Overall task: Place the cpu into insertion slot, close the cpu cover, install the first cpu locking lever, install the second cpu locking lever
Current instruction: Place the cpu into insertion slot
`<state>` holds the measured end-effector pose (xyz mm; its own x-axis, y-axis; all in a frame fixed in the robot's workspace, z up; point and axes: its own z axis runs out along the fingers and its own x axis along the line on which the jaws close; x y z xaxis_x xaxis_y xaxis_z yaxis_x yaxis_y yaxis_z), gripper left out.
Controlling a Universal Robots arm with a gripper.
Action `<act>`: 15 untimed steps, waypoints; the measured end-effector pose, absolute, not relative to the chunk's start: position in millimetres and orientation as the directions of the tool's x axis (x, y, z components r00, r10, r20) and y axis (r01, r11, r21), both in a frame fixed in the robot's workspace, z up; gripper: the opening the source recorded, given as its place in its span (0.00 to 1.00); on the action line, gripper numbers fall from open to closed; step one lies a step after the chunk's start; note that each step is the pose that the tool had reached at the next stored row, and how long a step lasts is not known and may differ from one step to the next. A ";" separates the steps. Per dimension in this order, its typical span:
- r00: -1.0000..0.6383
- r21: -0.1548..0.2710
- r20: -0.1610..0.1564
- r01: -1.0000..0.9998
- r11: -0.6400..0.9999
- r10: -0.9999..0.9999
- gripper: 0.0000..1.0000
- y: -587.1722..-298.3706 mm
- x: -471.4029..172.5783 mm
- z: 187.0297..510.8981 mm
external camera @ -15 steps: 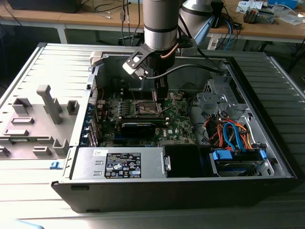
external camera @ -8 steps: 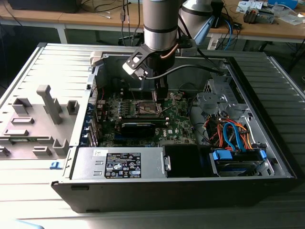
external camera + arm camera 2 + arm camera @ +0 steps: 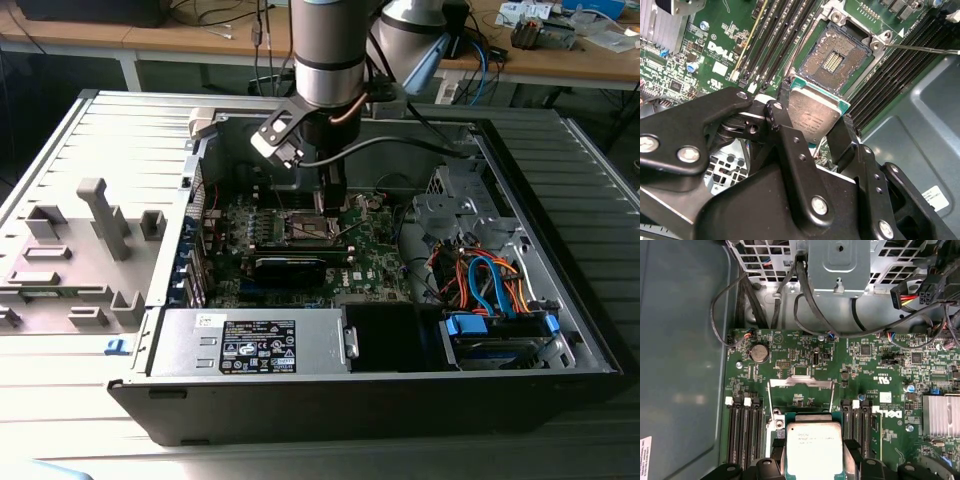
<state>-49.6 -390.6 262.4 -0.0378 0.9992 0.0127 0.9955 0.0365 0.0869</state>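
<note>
Inside the case (image 3: 350,400) on the table (image 3: 130,130), the end effector (image 3: 815,120) grips the cpu (image 3: 813,450).

cpu (image 3: 814,116): pale metal face, matt; slot (image 3: 837,59): speckled dark centre — silver metal rim; fingers (image 3: 842,142): black, matt; board (image 3: 805,347): green — slight gloss.

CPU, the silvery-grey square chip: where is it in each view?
Exterior view: too small to tell, at the jaws by the silver-rimmed insertion slot.
Second wrist view: silvery-grey square cpu clamped between black jaws.
First wrist view: cpu between the jaws.
Shared landmark: green circuit board.
</note>
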 end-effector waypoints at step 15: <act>-0.038 0.087 0.012 0.996 0.037 0.999 0.55 -386.4 -58.2 261.0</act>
<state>-58.2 -386.4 261.0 -0.0378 0.9992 0.0121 0.9956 0.0367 0.0868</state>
